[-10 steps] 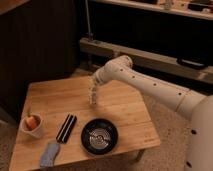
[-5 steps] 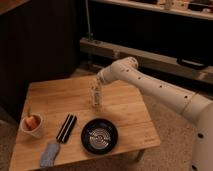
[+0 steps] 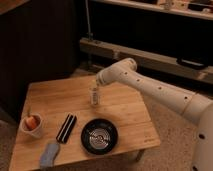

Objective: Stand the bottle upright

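The bottle (image 3: 94, 96) is small and white with a dark-marked label. It stands upright on the wooden table (image 3: 125, 112), near the middle toward the back. My gripper (image 3: 96, 84) is at the end of the white arm (image 3: 150, 87) that reaches in from the right. It is directly over the bottle's top, at or just above the cap.
A black bowl (image 3: 100, 136) sits at the table's front, with a flat black ribbed bar (image 3: 66, 128) to its left. A white cup with an orange thing inside (image 3: 32, 125) stands at the left edge. A blue-grey cloth (image 3: 48, 155) lies at the front left. A dark bench and shelves stand behind.
The arm has shifted only slightly. The bottle stays upright in about the same spot under the gripper.
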Controlling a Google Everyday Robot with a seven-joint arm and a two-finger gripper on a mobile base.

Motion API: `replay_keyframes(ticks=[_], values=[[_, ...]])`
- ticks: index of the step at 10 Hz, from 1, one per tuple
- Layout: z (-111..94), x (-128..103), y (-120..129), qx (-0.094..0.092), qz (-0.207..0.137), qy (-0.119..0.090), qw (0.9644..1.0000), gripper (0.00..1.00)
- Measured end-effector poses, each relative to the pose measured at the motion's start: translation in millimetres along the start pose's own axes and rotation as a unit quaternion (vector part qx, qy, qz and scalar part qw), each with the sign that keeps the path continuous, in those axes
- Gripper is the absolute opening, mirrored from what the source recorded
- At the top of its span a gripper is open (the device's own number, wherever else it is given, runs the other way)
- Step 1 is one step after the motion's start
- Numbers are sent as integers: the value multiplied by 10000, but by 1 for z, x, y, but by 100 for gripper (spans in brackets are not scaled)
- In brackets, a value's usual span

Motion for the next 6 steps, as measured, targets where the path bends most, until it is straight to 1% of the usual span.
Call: replay_keyframes(ticks=[1,2,3,4,5,6], values=[[1,0,-2,-29,-47,-19,10000,80],[2,0,-4,-39,-78,-19,10000,80],[0,0,-1,-6,-5,42,10000,80],[-6,0,4,108,162,171,9997,80],[-11,-2,10,234,320,264,9989,80],[-19,-4,19,322,457,336,9979,80]])
